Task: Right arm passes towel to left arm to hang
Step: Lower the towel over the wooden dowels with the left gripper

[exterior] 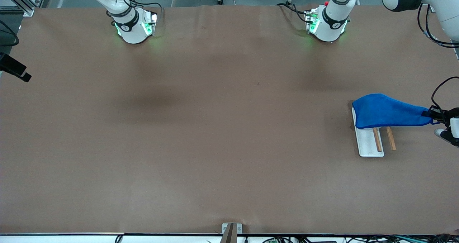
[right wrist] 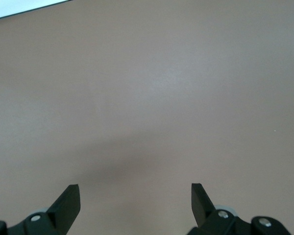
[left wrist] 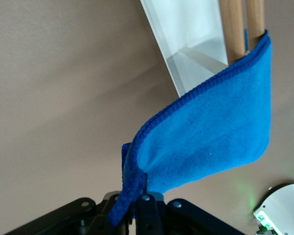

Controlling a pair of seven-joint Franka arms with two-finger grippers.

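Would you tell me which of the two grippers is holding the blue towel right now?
The left gripper: it is shut on an edge of the towel, which drapes over the rack. The right gripper is open and holds nothing.

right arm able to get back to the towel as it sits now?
Probably not easily. The towel is draped over the rack at the left arm's end of the table, pinched by the left gripper. The right gripper is open over bare table; nothing blocks it, but the reach looks long.
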